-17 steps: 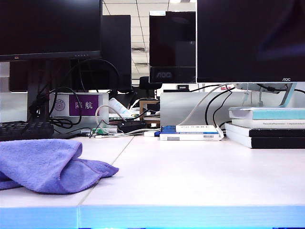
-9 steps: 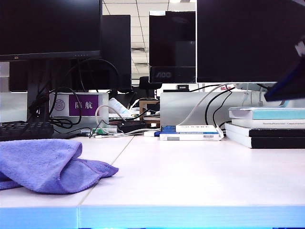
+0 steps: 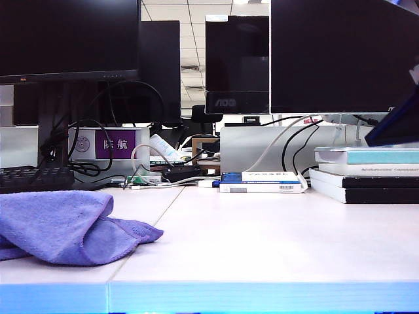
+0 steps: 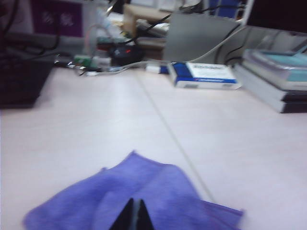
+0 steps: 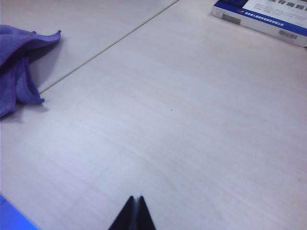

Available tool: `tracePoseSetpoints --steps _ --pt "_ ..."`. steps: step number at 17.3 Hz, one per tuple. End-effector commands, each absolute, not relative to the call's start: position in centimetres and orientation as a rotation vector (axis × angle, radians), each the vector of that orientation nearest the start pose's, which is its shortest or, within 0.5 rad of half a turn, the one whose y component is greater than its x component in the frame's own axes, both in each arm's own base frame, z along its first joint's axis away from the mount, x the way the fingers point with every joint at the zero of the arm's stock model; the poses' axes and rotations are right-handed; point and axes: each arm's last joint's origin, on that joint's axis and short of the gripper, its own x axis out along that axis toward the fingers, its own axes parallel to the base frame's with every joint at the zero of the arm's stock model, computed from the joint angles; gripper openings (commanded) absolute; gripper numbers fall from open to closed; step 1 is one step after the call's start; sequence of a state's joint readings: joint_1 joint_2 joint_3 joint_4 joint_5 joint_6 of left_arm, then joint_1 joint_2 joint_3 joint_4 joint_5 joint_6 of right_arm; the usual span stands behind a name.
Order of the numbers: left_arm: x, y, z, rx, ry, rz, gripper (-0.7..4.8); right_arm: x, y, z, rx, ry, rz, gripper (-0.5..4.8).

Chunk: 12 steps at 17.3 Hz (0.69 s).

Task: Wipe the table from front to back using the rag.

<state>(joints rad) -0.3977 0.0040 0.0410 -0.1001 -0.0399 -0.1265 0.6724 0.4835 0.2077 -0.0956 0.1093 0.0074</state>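
Note:
The lavender rag (image 3: pixel 65 226) lies crumpled at the front left of the pale table (image 3: pixel 262 235). In the left wrist view my left gripper (image 4: pixel 134 205) hovers over the rag (image 4: pixel 158 184), its two dark tips pressed together with nothing between them. My right gripper (image 5: pixel 136 200) is shut too and hangs over bare table (image 5: pixel 192 120), with the rag (image 5: pixel 17 52) well off to one side beyond the seam line. The exterior view catches only a dark part of the right arm (image 3: pixel 398 123) at the right edge, and no part of the left arm.
A blue and white box (image 3: pixel 262 182) lies at the back middle. Stacked books (image 3: pixel 366 173) stand at the back right and a black keyboard (image 3: pixel 33 178) at the back left. Monitors, cables and small clutter line the back edge.
A dark part of the right arm has come into the exterior view at the right edge. The rag has not moved.

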Motion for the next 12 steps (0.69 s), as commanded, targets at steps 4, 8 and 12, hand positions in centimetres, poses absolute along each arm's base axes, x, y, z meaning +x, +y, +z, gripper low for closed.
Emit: tracePoseSetpoints --steps 4,8,12 --pt "9.6 -1.6 15.8 -0.088 0.081 -0.183 -0.06 10.3 7.8 18.5 -0.124 0.331 0.562 -0.01" --pt "9.5 -1.3 14.8 -0.018 0.192 -0.12 -0.05 10.3 7.8 18.5 -0.124 0.331 0.562 -0.01" --pt "9.5 -1.4 14.8 -0.025 0.189 -0.128 -0.05 10.3 7.8 18.6 -0.123 0.329 0.562 -0.01"
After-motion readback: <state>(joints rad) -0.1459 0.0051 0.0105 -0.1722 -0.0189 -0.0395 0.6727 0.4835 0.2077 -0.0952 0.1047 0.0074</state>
